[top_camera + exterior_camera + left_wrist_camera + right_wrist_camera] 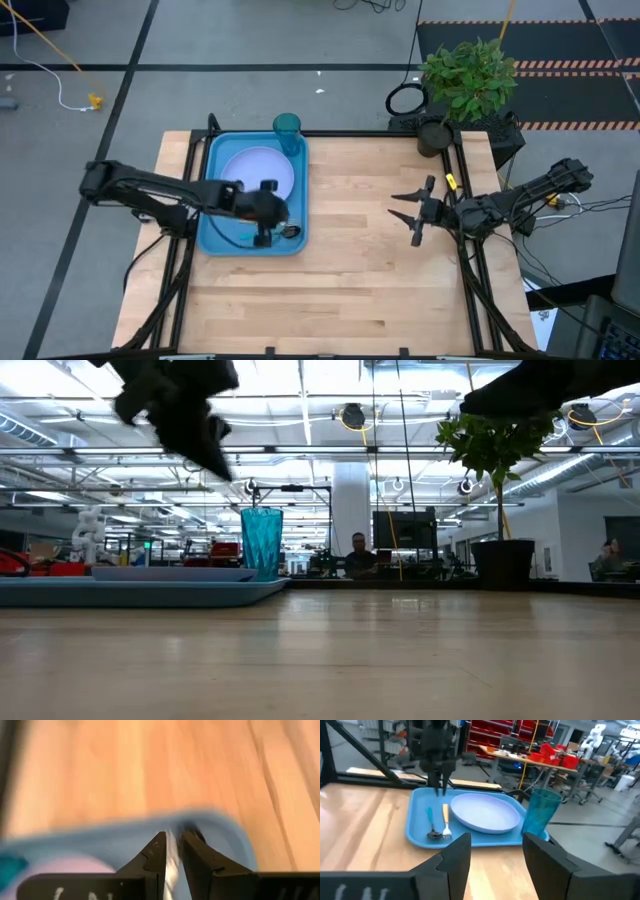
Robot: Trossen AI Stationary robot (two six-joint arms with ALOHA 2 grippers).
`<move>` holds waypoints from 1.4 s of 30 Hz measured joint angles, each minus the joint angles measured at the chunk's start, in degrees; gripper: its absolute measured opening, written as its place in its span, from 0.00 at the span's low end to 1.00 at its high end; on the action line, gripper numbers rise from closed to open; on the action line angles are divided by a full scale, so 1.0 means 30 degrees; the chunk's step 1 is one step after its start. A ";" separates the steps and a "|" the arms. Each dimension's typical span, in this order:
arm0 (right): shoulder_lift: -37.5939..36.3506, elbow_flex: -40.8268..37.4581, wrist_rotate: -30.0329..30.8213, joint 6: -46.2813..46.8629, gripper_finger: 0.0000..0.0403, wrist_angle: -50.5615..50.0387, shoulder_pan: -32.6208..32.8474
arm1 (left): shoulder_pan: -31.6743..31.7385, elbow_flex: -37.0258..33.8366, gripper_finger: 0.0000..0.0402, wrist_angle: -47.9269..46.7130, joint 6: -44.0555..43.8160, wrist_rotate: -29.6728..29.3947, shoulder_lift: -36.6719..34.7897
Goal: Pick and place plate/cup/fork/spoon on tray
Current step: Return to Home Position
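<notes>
Your left gripper (264, 238) hung over the near right part of the tray (215, 240), which lay at the left of the tabletop (350, 290) with the plate (255, 170) on it and the cup (287, 128) at its far right corner. Your right gripper (408, 214) hovered over the tabletop's right side, well apart from the tray, jaws part open. A potted plant (468, 72) stood at the far right corner.

— What's sitting on the wooden table (370, 270)?
— The blue tray (213, 160), flat on the far-left part, and a dark pot with a green plant (432, 135) at the far-right corner
</notes>
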 joint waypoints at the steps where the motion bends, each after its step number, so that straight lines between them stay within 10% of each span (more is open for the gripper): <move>1: -0.0012 0.0000 0.0002 -0.0302 0.41 0.0016 -0.0005 | 0.0289 -0.0333 0.16 0.1122 0.0425 -0.0006 -0.0675; 15: -0.0385 -0.0901 -0.0530 -0.1281 0.02 0.1577 -0.0006 | 0.1572 -0.6289 0.13 0.9178 -0.0897 -0.1193 -0.6937; 28: -0.1435 -0.4700 -0.1479 -0.2876 0.00 0.5475 -0.0231 | 0.1725 -1.1782 0.01 1.1295 -0.0954 -0.1775 -1.2109; 42: -0.3286 -0.6492 -0.2024 -0.2343 0.00 0.6116 -0.0223 | 0.2262 -1.2139 0.02 0.9411 -0.0246 -0.2115 -1.5464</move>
